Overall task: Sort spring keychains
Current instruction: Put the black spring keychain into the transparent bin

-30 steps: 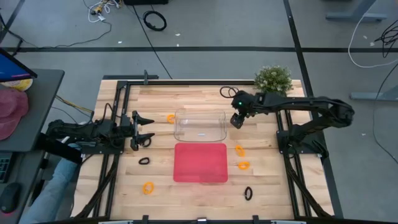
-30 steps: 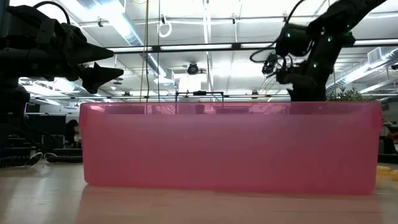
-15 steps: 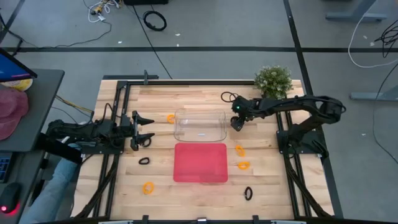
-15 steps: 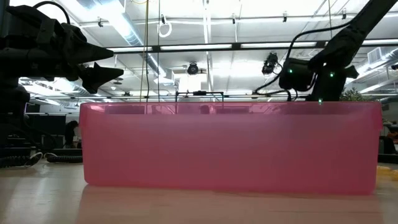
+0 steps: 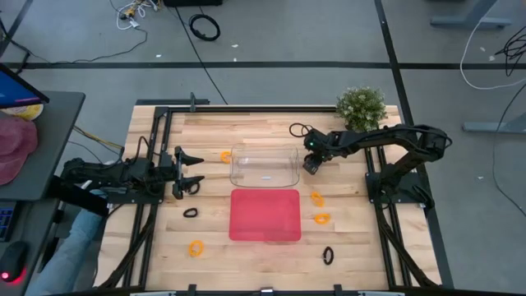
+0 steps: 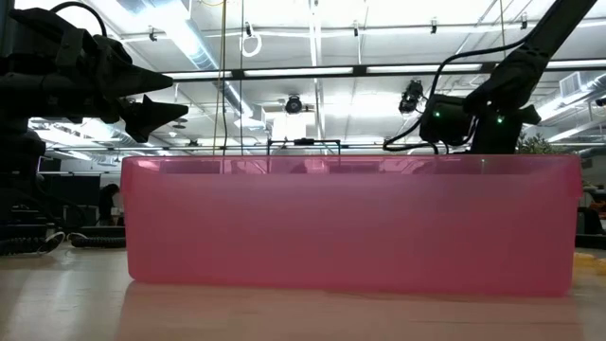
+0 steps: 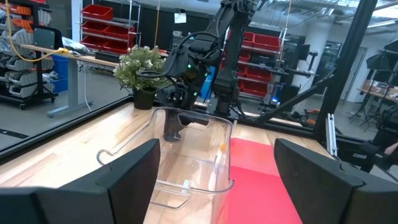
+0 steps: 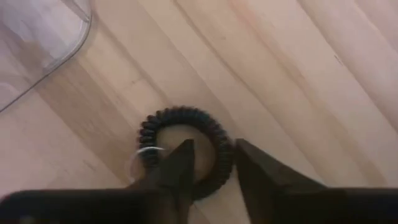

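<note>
Nowhere any legible writing, label.

floor: grey, taped | ceiling lights | red bins

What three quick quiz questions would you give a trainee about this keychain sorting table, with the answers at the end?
1. How many orange keychains lie on the table just to the right of the red tray?
2. The right gripper is down beside the clear tray. The keychain that its fingers straddle is: A orange, B black, C red.
3. True or false: the left gripper is shut on a keychain.

Key: 1 two; 2 B; 3 false, its fingers stand wide apart with nothing between them.
</note>
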Robot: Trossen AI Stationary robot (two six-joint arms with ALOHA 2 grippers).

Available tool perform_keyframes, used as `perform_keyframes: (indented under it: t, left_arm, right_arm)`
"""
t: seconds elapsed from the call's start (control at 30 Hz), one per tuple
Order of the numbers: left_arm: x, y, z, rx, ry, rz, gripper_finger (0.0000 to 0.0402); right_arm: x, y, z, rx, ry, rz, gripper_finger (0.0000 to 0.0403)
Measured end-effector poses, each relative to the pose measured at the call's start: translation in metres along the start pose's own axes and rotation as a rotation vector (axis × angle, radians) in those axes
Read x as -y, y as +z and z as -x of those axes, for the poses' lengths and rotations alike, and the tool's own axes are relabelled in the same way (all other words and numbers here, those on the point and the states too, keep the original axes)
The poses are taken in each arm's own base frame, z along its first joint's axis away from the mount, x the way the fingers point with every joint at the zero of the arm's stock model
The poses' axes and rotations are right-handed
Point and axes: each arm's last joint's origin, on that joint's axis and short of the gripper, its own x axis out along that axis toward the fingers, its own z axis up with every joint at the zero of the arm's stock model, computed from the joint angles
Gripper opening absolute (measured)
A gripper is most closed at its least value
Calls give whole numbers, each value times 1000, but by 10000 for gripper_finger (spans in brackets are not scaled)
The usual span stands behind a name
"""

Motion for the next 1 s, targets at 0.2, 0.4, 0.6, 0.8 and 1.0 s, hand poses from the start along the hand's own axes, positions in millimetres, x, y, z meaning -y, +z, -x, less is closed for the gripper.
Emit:
perform_keyframes:
  t: [0.2, 0.4, 0.6, 0.8, 1.0]
  left_arm:
    - [0, 0, 0, 0, 0, 0, 321]
    - [0, 0, 0, 1, 0, 0, 321]
    - [0, 0, 0, 0, 0, 0, 321]
    - [0, 0, 0, 0, 0, 0, 321]
    - [0, 0, 0, 0, 0, 0, 321]
  right_arm:
    - [1, -3, 0, -30, -4, 1, 18]
    - [3, -1, 8, -10, -17, 17, 7]
    - [7, 10, 40, 74, -73, 12, 7]
    - [11, 19, 76, 244, -88, -18, 6]
    - [14, 28, 106, 491, -82, -71, 5]
